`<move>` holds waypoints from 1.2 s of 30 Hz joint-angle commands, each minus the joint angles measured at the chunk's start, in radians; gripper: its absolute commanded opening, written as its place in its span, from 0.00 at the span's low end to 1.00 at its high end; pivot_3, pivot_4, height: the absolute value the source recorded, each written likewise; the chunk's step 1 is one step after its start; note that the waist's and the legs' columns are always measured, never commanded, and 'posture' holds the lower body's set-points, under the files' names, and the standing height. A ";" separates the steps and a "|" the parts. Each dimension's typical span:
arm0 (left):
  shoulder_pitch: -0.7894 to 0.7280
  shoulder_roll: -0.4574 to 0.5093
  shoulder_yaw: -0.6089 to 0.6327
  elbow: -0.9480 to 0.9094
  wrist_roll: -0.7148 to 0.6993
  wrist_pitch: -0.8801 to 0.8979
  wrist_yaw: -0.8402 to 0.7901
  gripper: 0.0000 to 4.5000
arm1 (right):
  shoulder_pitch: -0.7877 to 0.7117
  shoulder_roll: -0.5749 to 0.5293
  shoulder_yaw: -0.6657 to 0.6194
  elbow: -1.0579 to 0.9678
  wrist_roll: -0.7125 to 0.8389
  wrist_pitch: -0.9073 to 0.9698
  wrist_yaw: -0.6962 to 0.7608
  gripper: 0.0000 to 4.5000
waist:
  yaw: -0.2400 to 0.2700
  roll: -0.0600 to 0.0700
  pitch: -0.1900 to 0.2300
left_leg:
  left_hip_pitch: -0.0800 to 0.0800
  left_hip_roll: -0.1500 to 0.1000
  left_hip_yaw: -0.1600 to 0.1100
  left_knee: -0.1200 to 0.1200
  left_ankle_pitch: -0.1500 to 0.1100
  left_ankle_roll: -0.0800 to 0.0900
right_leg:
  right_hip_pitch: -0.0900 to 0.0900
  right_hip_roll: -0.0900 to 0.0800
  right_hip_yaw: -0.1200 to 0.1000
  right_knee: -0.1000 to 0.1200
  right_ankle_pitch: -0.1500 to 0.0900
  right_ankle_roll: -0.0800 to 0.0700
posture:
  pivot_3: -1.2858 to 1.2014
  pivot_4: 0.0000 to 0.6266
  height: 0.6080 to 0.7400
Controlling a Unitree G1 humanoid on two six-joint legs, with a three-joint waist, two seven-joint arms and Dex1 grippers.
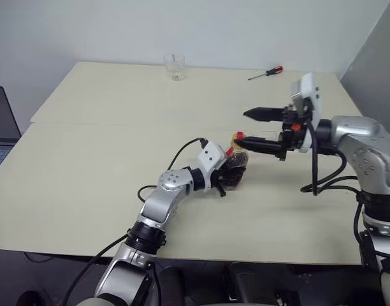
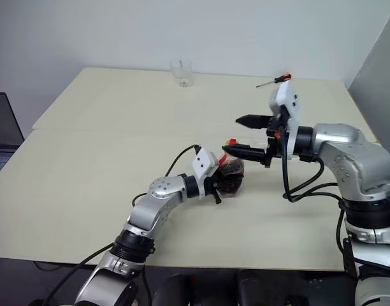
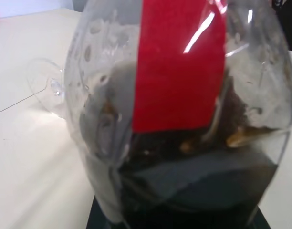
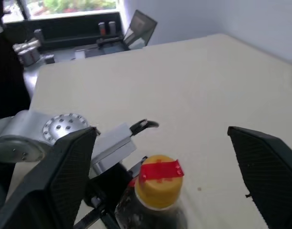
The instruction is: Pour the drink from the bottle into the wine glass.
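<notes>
My left gripper (image 1: 228,178) is shut on the bottle (image 1: 237,159), holding it upright near the middle of the table (image 1: 93,159). The bottle is small, clear and squat, with a red label strip (image 3: 179,67) and a yellow cap (image 4: 158,183) topped in red. The dark drink (image 3: 193,191) fills its lower part. My right gripper (image 1: 251,129) is open wide, level with the cap and just to its right. One finger is toward the front side of the cap and one toward the back, neither touching it. A clear glass shape, apparently the wine glass (image 3: 45,86) lying on its side, sits on the table beyond the bottle.
A short clear tumbler (image 1: 174,65) stands at the table's far edge. A red-handled screwdriver (image 1: 266,72) lies at the back right. A laptop (image 1: 0,127) sits off the table's left side. A grey wall panel (image 1: 376,57) rises at the right.
</notes>
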 commanded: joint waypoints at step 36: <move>-0.160 0.134 0.060 0.117 -0.162 -0.119 -0.391 0.18 | 0.058 0.281 -0.370 -0.624 0.248 0.707 -0.700 1.00 | -0.009 0.001 -0.001 | -0.002 0.000 -0.001 -0.001 0.000 0.000 | -0.001 0.001 0.000 -0.001 0.000 0.000 | 0.52 0.24 1.00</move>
